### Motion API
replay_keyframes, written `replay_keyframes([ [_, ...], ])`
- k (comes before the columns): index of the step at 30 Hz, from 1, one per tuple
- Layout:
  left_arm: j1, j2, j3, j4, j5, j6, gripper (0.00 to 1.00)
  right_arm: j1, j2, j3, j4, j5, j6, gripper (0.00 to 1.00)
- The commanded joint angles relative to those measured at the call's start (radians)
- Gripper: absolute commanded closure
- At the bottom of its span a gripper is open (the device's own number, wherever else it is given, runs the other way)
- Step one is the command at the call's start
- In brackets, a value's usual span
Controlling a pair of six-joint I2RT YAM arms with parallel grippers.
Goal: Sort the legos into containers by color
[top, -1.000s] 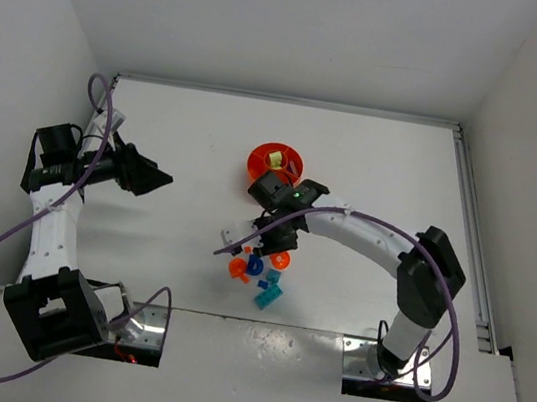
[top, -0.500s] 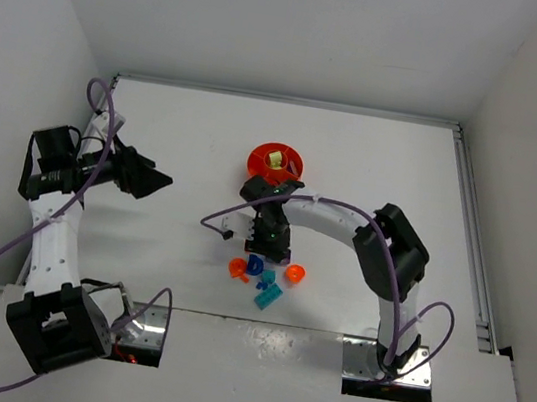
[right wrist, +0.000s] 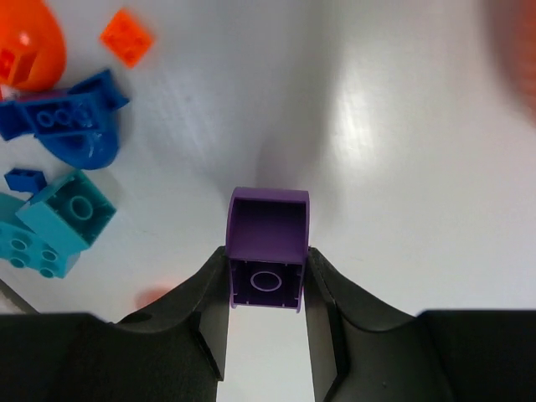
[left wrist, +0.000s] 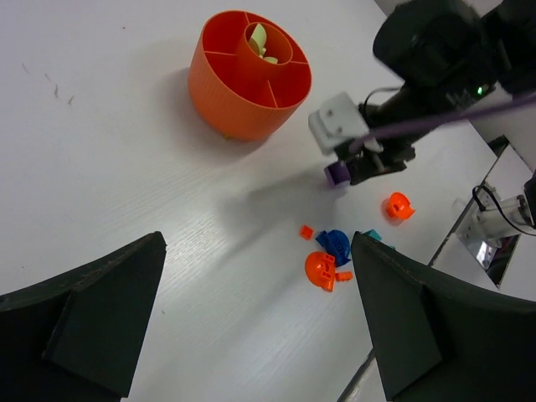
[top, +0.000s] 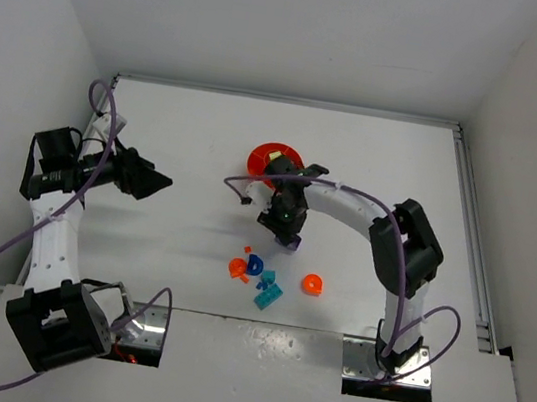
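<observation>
Top view: I count one orange dish (top: 264, 152), half under my right arm (top: 349, 205). The right pincer (top: 289, 239) is just this side of it, part-closed on one purple brick (top: 290, 244). The left pincer (top: 162, 182) is well off to the left, spread wide, holding nothing. In the loose pile there's one round orange piece (top: 237, 268), with a second round orange piece (top: 312, 284) apart to its right, two blue bricks (top: 255, 263), and cyan bricks (top: 267, 294) I can't count from here. White counter (top: 178, 127), white walls (top: 275, 20), metal rail (top: 468, 221) on the right edge.

Left wrist: lime pieces (left wrist: 261, 42) sit in one compartment of the dish, number unclear. The purple brick is between dish and pile. One small orange tile (left wrist: 306, 231).

Right wrist: the purple brick is clamped between both fingers (right wrist: 205, 310), underside toward me. Beside it are two blue, two cyan and one tile.
</observation>
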State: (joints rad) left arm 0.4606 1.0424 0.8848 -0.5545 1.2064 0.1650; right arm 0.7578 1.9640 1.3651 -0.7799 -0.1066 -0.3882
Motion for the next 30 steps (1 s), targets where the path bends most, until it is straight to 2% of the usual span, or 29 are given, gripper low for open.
replay_keyframes([
  [1, 0.010, -0.041, -0.013, 0.010, 0.010, 0.027, 0.00, -0.078, -0.112, 0.139, 0.044, -0.054, 0.135, 0.94],
  [3, 0.010, -0.051, -0.014, 0.010, 0.001, 0.027, 0.00, -0.121, -0.113, 0.211, 0.008, -0.083, 0.196, 0.94],
  [6, 0.010, -0.051, -0.014, 0.010, 0.001, 0.027, 0.00, -0.242, -0.030, 0.404, -0.067, -0.149, 0.247, 0.94],
  [10, 0.010, -0.051, -0.014, 0.010, -0.008, 0.027, 0.00, -0.343, 0.087, 0.587, -0.136, -0.202, 0.319, 0.94],
  [14, 0.010, -0.051, -0.014, 0.010, -0.008, 0.027, 0.00, -0.396, 0.111, 0.617, -0.114, -0.191, 0.359, 0.94],
  [20, 0.010, -0.025, -0.014, 0.010, -0.008, 0.027, 0.00, -0.468, 0.170, 0.660, -0.091, -0.300, 0.478, 0.96],
  [24, 0.010, -0.001, -0.004, 0.010, -0.008, 0.016, 0.00, -0.477, 0.199, 0.672, -0.053, -0.387, 0.541, 0.96],
  [30, 0.010, -0.010, -0.014, 0.010, -0.008, 0.016, 0.00, -0.477, 0.220, 0.706, -0.053, -0.378, 0.542, 0.96],
])
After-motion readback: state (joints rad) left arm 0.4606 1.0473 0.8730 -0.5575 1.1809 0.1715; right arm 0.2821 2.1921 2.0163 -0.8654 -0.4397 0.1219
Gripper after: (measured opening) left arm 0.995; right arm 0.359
